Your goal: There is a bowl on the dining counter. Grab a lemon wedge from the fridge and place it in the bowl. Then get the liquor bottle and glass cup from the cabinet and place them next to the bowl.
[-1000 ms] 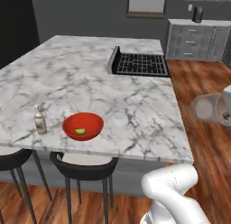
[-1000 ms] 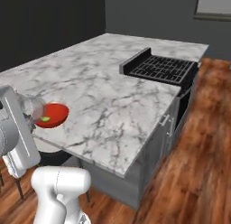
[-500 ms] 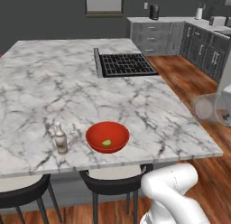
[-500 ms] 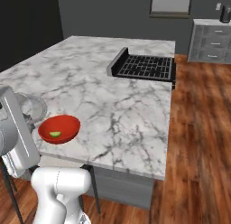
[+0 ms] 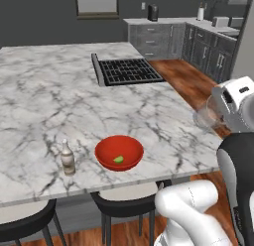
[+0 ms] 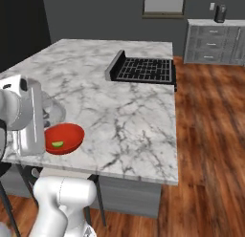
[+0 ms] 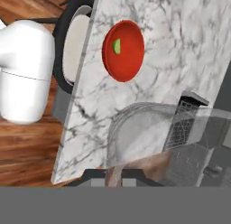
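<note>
Left base view: one bowl (image 5: 119, 152), one lemon wedge (image 5: 118, 159), one liquor bottle (image 5: 67, 158); tool (image 5: 217, 113) grasps one glass cup (image 5: 207, 114).

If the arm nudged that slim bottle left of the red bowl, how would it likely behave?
The liquor bottle stands upright, tall and narrow, so a push near its neck would probably tip it rather than slide it. It looks like smooth glass on the polished dining counter, so a low push may slide it, and it stands near the front edge.

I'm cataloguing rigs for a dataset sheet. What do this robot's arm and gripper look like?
The arm is made of glossy white, rounded, tube-like segments with a dark band at a joint. The hand is a boxy white block with small dark markings on its face. The gripper has two small dark grey fingertips. No cables show.
</note>
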Controlling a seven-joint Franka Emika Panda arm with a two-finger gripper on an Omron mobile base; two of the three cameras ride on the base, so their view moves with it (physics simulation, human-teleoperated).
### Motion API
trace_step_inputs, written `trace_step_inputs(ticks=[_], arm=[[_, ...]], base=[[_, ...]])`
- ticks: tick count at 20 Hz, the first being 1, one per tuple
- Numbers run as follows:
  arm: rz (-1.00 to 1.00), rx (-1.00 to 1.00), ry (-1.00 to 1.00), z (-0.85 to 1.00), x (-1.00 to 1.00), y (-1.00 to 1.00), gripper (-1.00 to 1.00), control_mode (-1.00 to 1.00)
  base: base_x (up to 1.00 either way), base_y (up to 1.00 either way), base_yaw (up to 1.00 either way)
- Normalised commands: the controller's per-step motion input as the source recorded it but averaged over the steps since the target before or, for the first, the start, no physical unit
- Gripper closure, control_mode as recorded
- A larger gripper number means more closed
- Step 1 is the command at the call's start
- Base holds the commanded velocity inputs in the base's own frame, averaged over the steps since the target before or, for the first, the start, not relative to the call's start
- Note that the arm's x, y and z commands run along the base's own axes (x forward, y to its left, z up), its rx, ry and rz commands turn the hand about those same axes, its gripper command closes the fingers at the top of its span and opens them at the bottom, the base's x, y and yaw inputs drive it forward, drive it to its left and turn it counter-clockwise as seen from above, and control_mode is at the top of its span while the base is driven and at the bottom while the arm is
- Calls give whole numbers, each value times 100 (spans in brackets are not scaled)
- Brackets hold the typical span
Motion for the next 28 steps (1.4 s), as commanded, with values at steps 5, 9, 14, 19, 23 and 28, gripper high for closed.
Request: trace_step_inputs(ticks=[5, 9, 14, 19, 23, 28], arm=[[-10, 12, 62, -41, 86, -15, 100, -100], [0, 13, 42, -72, 58, -21, 100, -100], [0, 9, 28, -71, 51, -9, 100, -100], [0, 0, 10, -58, 55, 0, 100, -100], [0, 0, 0, -52, 51, 0, 100, -100], [0, 0, 5, -50, 64, 0, 100, -100]], base=[[0, 0, 0], [0, 0, 0], [0, 0, 0], [0, 0, 0], [0, 0, 0], [0, 0, 0]])
